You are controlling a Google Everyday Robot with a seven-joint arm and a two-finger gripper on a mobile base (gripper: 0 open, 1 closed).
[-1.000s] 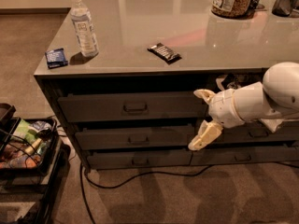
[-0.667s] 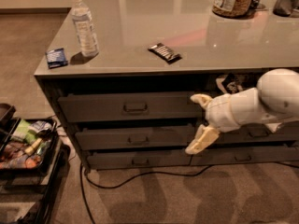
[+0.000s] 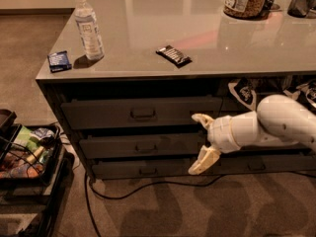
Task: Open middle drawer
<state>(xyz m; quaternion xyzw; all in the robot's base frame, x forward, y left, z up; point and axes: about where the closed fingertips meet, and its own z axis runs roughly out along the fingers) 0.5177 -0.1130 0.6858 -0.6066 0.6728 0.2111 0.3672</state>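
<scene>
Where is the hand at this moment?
In the camera view, the hand is open at the right end of the middle drawer, right of its pull.

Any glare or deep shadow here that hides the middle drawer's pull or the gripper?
Camera view: glare and a reddish streak wash the glossy countertop, not the drawers; the drawer fronts sit in dim shadow under the overhang, yet the middle drawer pull is readable; the open gripper, at that drawer's right end, is pale and well lit.
</scene>
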